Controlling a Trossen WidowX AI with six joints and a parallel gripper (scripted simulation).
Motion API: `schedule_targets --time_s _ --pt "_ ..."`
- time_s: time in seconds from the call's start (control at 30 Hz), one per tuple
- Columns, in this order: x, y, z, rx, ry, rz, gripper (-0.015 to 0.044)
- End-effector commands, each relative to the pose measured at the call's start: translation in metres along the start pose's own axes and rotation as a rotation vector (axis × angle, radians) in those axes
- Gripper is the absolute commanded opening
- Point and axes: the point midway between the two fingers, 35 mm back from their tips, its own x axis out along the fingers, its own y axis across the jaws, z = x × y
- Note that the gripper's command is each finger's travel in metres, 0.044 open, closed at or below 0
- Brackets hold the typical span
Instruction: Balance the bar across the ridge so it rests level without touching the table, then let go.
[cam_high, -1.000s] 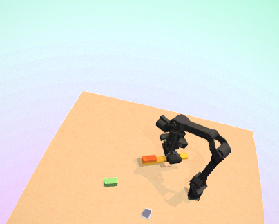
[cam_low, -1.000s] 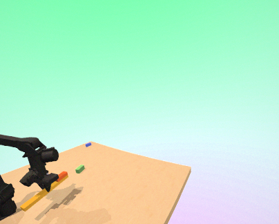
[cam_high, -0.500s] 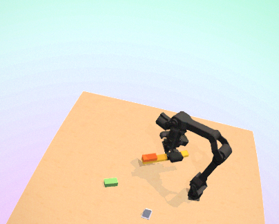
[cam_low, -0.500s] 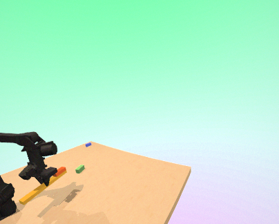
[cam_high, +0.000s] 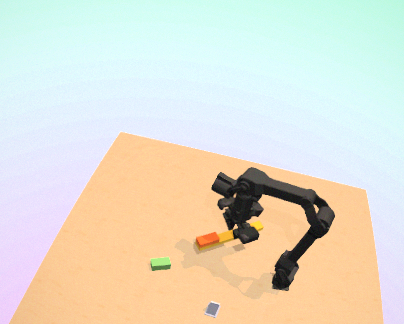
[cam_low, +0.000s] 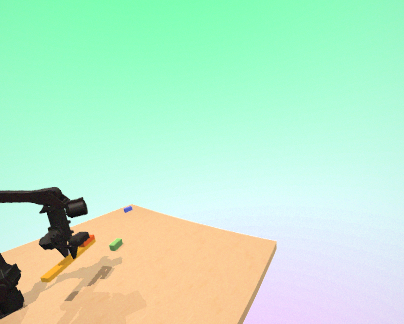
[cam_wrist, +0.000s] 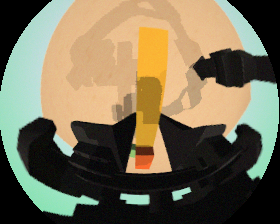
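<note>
Top view: the hand (cam_high: 245, 231) is gripping the bar (cam_high: 227, 236) off-centre, away from its orange end, lifting it above the counter (cam_high: 125, 200); the green ridge (cam_high: 160, 263) is lying at 8 o'clock.

Exterior view: the bar (cam_low: 67, 259) is hanging tilted.

Wrist view: the bar (cam_wrist: 150, 91) is pointing toward 12 o'clock.

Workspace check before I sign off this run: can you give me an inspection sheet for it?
Surface: tan table, arm shadows on it.
Job's things: yellow bar with orange-red end, lifted off the table; green block, probably the ridge, sits apart, bar not on it yet.
Clutter: small grey-blue block near the table edge.
Grippers: gripper shut on the yellow bar.
Cables: nothing seen.
Surroundings: plain green-to-lilac backdrop, nothing else seen.
</note>
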Motion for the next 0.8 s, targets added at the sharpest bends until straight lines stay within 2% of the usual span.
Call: schedule_targets --time_s 0.0,0.77 --pt "-0.001 -0.009 -0.014 -0.053 -0.001 -0.001 0.0000" --pt "-0.001 -0.068 -0.078 -0.350 0.005 -0.005 0.0000"
